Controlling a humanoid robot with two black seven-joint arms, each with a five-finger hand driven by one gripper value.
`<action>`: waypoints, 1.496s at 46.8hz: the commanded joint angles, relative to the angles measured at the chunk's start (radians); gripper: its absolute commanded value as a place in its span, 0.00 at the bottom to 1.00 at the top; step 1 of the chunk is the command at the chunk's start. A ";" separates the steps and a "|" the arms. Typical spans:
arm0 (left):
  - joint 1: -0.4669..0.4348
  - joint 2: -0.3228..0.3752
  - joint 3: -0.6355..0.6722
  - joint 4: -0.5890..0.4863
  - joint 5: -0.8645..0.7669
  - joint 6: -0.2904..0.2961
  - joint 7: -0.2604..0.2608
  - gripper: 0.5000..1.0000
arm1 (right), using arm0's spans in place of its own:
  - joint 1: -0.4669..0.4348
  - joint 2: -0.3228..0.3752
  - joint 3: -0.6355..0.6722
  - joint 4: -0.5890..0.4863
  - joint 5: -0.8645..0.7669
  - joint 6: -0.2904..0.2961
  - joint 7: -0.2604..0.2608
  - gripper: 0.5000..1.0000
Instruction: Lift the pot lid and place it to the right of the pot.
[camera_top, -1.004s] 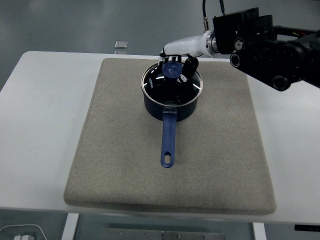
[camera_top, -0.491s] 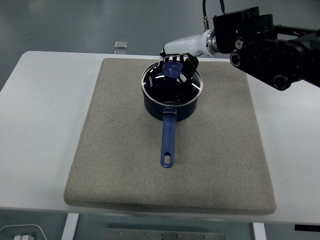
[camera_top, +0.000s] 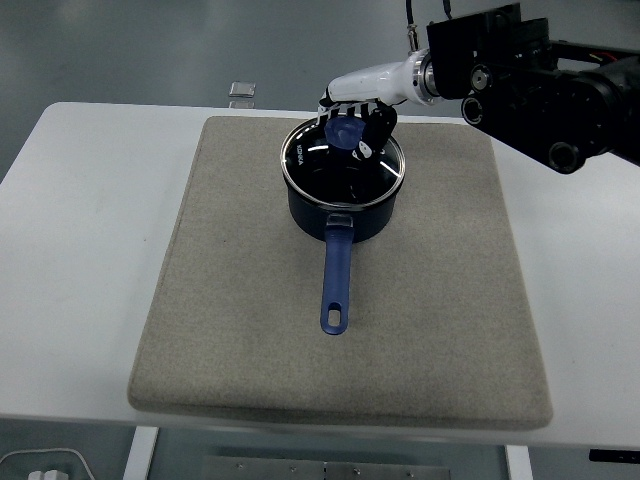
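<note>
lifting is the step in hand, judging by the picture. the right robot hand reaches in from the upper right with its fingers curled around the blue knob of the pot lid, so it is pinching the knob rather than spread. the glass lid with its metal rim sits over the dark blue pot and looks slightly tilted, its far side a touch higher, though whether it has fully cleared the pot rim cannot be told from this view. the pot stands toward the far middle of the grey mat on the white counter, and its long blue handle points toward the near edge.

to do this well, the grip on the knob should be firm and centred, since a glass lid held only by its knob will want to swing. the lift should go straight up until the rim is well clear of the pot, so the lid does not catch and drag the pot along. then it should travel to the right over the bare mat, keeping level, and come down flat beside the pot, apart from it and clear of the handle. the mat there should cushion the landing. the left arm is out of view.
</note>
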 joint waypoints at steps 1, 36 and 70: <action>0.000 0.000 0.000 0.000 0.000 0.000 0.000 1.00 | 0.012 -0.005 0.001 -0.001 0.003 0.011 0.000 0.07; 0.000 0.000 0.000 0.000 0.000 0.000 0.000 1.00 | 0.059 -0.183 0.001 0.001 0.011 0.071 0.003 0.00; 0.000 0.000 0.000 0.000 0.000 0.000 0.000 1.00 | -0.057 -0.270 -0.008 -0.045 0.004 0.023 0.000 0.00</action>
